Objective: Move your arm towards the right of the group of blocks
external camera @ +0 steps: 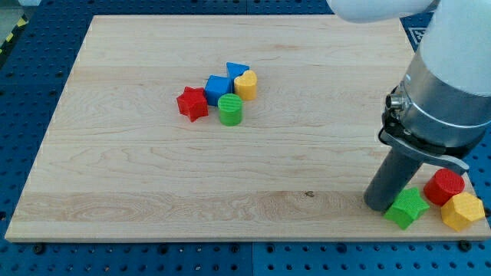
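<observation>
A group of blocks sits left of the board's middle: a red star (pixel 192 103), a blue cube (pixel 218 88), a blue triangular block (pixel 236 70), a yellow block (pixel 246 84) and a green cylinder (pixel 230 110). They touch or nearly touch. My tip (pixel 380 205) rests on the board at the view's lower right, far to the right of and below that group. It stands just left of a green star (pixel 406 208). A red cylinder (pixel 445 186) and a yellow hexagonal block (pixel 462 211) lie right of the green star.
The wooden board (pixel 138 184) lies on a blue perforated table. The arm's large grey and white body (pixel 449 84) hangs over the board's right edge.
</observation>
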Available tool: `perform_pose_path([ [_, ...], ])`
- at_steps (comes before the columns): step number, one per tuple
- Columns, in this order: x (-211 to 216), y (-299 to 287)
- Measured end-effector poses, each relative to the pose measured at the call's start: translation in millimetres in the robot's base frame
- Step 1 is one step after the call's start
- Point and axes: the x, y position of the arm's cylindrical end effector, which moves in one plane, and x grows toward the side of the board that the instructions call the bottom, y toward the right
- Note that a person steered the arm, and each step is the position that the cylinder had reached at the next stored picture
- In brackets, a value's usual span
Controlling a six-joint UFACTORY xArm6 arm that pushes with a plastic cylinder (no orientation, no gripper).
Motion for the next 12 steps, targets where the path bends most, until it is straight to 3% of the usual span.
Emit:
perform_pose_path([
  [5, 0, 15],
  [12, -67, -17],
])
